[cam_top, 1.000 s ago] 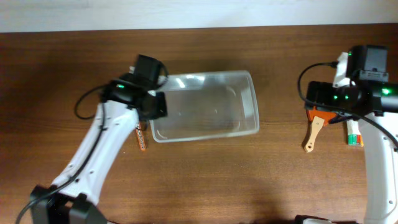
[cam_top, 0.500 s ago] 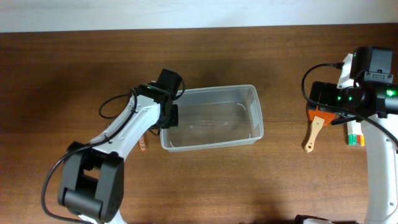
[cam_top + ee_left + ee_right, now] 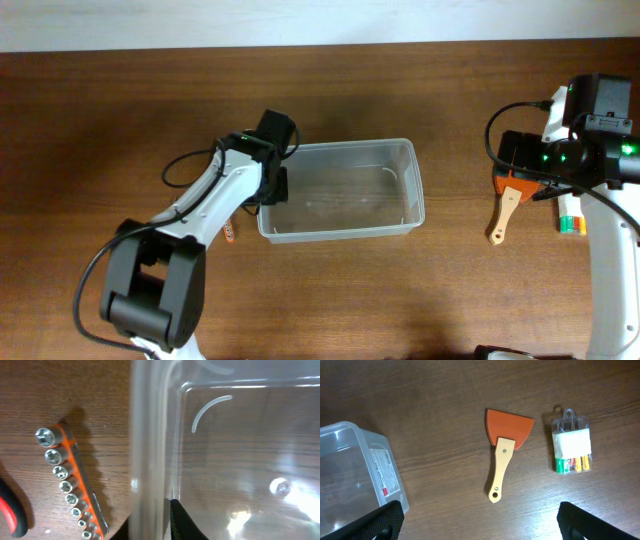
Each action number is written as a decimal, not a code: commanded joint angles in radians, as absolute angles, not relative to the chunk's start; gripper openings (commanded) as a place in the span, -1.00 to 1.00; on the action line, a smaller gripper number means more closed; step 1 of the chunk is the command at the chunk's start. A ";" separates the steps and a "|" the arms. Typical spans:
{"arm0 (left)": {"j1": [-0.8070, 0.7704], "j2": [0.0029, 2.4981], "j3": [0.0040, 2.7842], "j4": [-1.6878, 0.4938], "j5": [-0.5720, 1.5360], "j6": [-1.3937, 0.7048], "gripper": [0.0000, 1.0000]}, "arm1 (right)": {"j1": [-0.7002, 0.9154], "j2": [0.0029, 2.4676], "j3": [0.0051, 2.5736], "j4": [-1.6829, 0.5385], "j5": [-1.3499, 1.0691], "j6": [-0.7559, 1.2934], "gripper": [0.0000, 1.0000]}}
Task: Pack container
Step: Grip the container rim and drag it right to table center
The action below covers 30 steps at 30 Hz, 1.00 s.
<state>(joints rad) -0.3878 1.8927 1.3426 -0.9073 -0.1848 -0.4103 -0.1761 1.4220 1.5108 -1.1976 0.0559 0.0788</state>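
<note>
The clear container [image 3: 345, 190] sits at the table's middle, its inside bare. My left gripper [image 3: 272, 186] is starting to open at its left rim; in the left wrist view the wall [image 3: 150, 445] runs between my two fingers [image 3: 181, 521]. My right gripper [image 3: 515, 160] hovers open and empty above an orange scraper with a wooden handle [image 3: 503, 212]. In the right wrist view the scraper [image 3: 503, 457] lies ahead between my wide-apart fingers [image 3: 380, 522], and the container's right end [image 3: 355, 475] shows at the left.
An orange socket rail [image 3: 70, 485] and a red-handled tool [image 3: 10, 515] lie just left of the container; the rail also shows in the overhead view [image 3: 230, 230]. A clear pack of coloured markers [image 3: 572, 450] lies right of the scraper, near the right edge [image 3: 570, 222].
My left gripper has dragged the container to the right and slightly toward the front; it has hardly moved in the last half second. The right arm has stayed nearly still.
</note>
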 commanded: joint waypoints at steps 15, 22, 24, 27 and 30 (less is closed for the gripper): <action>-0.388 1.948 1.382 -0.971 -0.273 -0.387 -0.21 | -0.177 1.402 1.531 -1.197 0.061 0.086 0.97; -0.388 1.948 1.452 -1.027 -0.297 -0.386 -0.18 | -0.177 1.402 1.531 -1.197 0.061 0.086 0.97; -0.388 1.948 1.477 -1.036 -0.296 -0.387 -0.12 | -0.177 1.402 1.531 -1.198 0.061 0.086 0.97; -0.388 1.944 1.528 -1.070 -0.300 -0.386 -0.10 | -0.177 1.402 1.531 -1.198 0.061 0.086 0.97; -0.388 1.935 1.609 -1.126 -0.334 -0.387 0.08 | -0.177 1.402 1.531 -1.198 0.061 0.086 0.97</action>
<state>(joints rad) -0.3908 1.9396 1.5299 -1.0992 -0.2874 -0.3916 -0.1761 1.4220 1.5108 -1.1984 0.0559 0.0788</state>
